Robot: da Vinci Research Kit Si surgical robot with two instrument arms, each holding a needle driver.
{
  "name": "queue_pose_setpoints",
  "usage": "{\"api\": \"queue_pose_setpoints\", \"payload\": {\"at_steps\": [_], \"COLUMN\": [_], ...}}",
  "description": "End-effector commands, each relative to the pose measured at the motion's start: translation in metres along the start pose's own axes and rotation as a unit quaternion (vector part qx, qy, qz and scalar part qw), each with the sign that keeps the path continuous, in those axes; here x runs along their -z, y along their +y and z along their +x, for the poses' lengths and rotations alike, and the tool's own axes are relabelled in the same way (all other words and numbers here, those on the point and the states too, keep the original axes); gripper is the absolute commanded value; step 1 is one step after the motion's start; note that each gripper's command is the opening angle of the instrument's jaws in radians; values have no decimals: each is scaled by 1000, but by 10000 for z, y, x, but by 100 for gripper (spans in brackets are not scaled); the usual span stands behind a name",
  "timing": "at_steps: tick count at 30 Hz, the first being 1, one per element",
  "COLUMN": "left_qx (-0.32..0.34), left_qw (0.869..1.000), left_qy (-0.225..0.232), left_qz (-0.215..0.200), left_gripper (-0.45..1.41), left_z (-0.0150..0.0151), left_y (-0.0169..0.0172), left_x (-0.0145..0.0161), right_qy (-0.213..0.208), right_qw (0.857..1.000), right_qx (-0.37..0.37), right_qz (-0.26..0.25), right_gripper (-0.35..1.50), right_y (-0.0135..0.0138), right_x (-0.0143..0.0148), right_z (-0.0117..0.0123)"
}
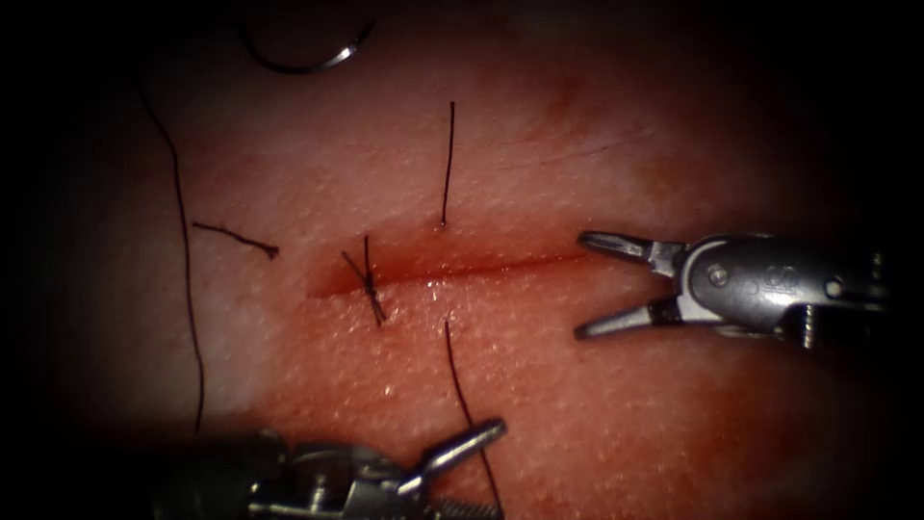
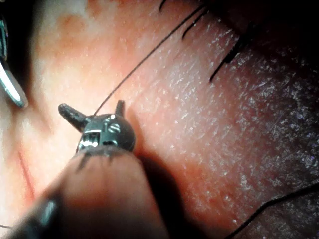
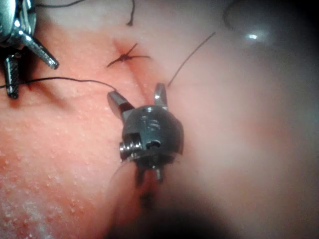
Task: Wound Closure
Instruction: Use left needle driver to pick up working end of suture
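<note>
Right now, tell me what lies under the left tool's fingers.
Tissue, and a thread running from its exit below the cut toward the left tool. Where the thread ends is hidden. Both tools hold nothing; the needle lies free.

The tissue (image 1: 597, 404) is pink-red with fine pale stippling, and the cut (image 1: 452, 272) runs as a darker red line. The thread (image 1: 449, 164) is black (as is the knot (image 1: 369, 282)); the needle (image 1: 306, 64) and both tools are silver-grey.

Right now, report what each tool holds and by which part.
Nothing is held. The right tool and left tool both stand open and empty; the needle lies free on the tissue.
</note>
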Motion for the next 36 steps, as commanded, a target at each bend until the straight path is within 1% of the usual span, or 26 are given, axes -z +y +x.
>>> {"api": "queue_pose_setpoints", "payload": {"at_steps": [1, 4, 6, 9, 10, 14, 19, 23, 25, 26, 27, 28, 29, 32, 34, 36], "left_qx": [-6, -22, -26, -29, -30, -58, -74, -84, -87, -90, -93, -102, -108, -127, -130, -132], "left_qw": [1000, 1000, 1000, 1000, 1000, 998, 997, 996, 996, 996, 996, 995, 994, 992, 991, 991], "left_qy": [1, -3, -6, -7, -6, -9, -1, 5, 7, 8, 8, 8, 9, 26, 33, 31], "left_qz": [-1, 1, 2, 2, 2, 2, 1, 10, 13, 13, 13, 13, 12, 2, -3, -6], "left_gripper": [51, 51, 46, 36, 29, 17, 15, 15, 4, -6, -35, -45, -45, -45, -45, -45], "left_z": [-2, -2, -2, 0, 2, 10, 21, 28, 29, 29, 29, 28, 27, 19, 12, 7], "left_y": [2, 6, 9, 15, 17, 25, 27, 28, 28, 28, 28, 28, 27, 21, 13, 2], "left_x": [-8, -10, -11, -10, -10, -6, -3, 1, 2, 2, 2, 2, 1, 1, 4, 10], "right_qy": [0, -1, -2, -2, -2, -2, -2, -11, -12, -13, -15, -16, -17, -19, -22, -27], "right_qw": [1000, 1000, 1000, 1000, 1000, 1000, 1000, 1000, 1000, 1000, 1000, 1000, 1000, 1000, 999, 998], "right_qx": [1, 3, 3, 3, 4, 4, 8, 10, 12, 12, 13, 14, 14, 18, 21, 23], "right_qz": [1, 1, 2, 2, 2, 2, 1, 7, 8, 8, 10, 11, 11, 17, 29, 44], "right_gripper": [148, 148, 148, 148, 148, 146, 146, 146, 146, 146, 146, 145, 145, 135, 131, 131], "right_y": [0, -2, -2, -3, -3, -3, -4, -7, -8, -10, -10, -11, -12, -17, -22, -27], "right_x": [-8, -7, -7, -7, -7, -8, -9, -10, -9, -9, -9, -9, -9, -8, -8, -11], "right_z": [-4, -6, -6, -7, -7, -8, -9, -11, -13, -14, -14, -15, -16, -18, -20, -19]}}
